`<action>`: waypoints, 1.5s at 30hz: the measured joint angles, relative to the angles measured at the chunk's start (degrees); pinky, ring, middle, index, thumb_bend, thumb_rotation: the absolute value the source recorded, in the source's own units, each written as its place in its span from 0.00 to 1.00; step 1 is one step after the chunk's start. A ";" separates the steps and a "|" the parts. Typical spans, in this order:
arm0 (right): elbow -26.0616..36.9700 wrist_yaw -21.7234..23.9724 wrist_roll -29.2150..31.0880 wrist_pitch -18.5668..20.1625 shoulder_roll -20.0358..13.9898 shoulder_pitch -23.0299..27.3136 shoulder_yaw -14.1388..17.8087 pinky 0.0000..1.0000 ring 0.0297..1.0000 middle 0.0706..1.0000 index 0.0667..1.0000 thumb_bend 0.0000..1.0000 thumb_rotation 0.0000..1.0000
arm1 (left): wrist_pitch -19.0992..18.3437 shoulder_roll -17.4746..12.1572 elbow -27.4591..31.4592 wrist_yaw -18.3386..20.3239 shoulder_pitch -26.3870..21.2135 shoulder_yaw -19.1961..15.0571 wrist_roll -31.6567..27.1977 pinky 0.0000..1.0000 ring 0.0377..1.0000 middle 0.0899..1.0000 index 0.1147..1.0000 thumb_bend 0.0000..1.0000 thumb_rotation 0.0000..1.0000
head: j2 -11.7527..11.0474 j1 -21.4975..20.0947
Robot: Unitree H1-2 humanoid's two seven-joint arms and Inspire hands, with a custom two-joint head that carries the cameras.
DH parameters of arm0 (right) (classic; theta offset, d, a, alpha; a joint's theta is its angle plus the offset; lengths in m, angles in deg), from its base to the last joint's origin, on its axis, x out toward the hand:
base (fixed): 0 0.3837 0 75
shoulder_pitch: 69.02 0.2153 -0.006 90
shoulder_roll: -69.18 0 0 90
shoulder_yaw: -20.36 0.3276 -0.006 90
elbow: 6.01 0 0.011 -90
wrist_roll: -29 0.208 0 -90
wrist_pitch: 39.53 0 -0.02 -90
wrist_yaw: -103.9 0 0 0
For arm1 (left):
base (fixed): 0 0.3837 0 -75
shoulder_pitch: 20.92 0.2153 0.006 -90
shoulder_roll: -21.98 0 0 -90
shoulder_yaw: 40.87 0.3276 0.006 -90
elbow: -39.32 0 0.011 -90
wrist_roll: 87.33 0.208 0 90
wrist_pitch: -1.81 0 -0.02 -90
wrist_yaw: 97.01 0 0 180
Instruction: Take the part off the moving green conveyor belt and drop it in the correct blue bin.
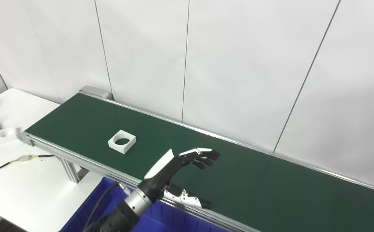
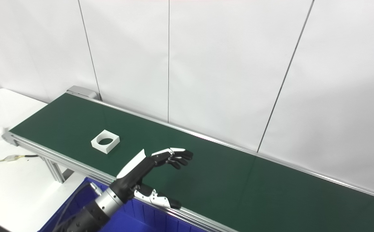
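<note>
A white square part (image 1: pixel 122 140) with a round hole lies flat on the green conveyor belt (image 1: pixel 254 180), toward its left end. My left hand (image 1: pixel 177 169) hovers over the belt's near edge, to the right of the part and apart from it. Its fingers (image 1: pixel 203 156) are spread forward and the thumb (image 1: pixel 190 199) points right along the rail; nothing is in it. A blue bin (image 1: pixel 161 219) sits below the belt's near rail, under my left forearm. My right hand does not appear in either view.
A white table (image 1: pixel 19 180) stands left of the belt, with a cable and connector (image 1: pixel 25 158) and several white and black parts (image 1: pixel 0 133) at its far left edge. A white panelled wall runs behind the belt.
</note>
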 measured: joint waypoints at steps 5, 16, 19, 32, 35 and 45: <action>0.05 0.01 -0.04 0.00 0.06 0.02 0.01 0.62 0.73 0.79 0.87 0.46 0.55 | -1.23 -1.85 -1.29 0.07 -2.48 -1.06 2.07 0.72 0.78 0.80 0.80 0.75 0.27 | 0.79 0.61; 0.56 0.05 -0.20 0.00 0.51 -0.13 0.20 0.64 0.73 0.80 0.87 0.49 0.57 | -4.22 -8.32 -8.90 1.73 -9.55 -2.00 5.21 0.73 0.79 0.80 0.79 0.82 0.18 | 1.76 0.18; 0.56 0.06 -0.18 0.00 0.56 -0.16 0.20 0.64 0.74 0.80 0.88 0.50 0.58 | -4.72 -9.60 -10.19 2.02 -10.44 -2.08 6.18 0.75 0.80 0.81 0.80 0.81 0.17 | 2.03 0.18; 0.63 0.14 -0.41 0.00 0.68 -0.01 0.05 0.63 0.74 0.80 0.88 0.50 0.59 | -4.02 -13.88 -20.00 2.09 -15.93 -1.46 10.77 0.72 0.79 0.82 0.83 0.88 0.05 | 2.38 0.09; 0.63 0.14 -0.40 0.00 0.67 0.02 -0.12 0.64 0.74 0.80 0.88 0.50 0.59 | -4.10 -14.46 -21.51 2.29 -17.16 -0.58 12.16 0.71 0.82 0.84 0.85 0.87 0.06 | 2.64 0.26; 0.64 0.08 -0.28 -0.01 1.00 0.07 -0.21 0.64 0.74 0.80 0.88 0.50 0.60 | -7.73 -18.78 -22.14 4.82 -21.84 2.47 19.34 0.80 0.87 0.88 0.84 0.89 0.03 | 2.82 0.44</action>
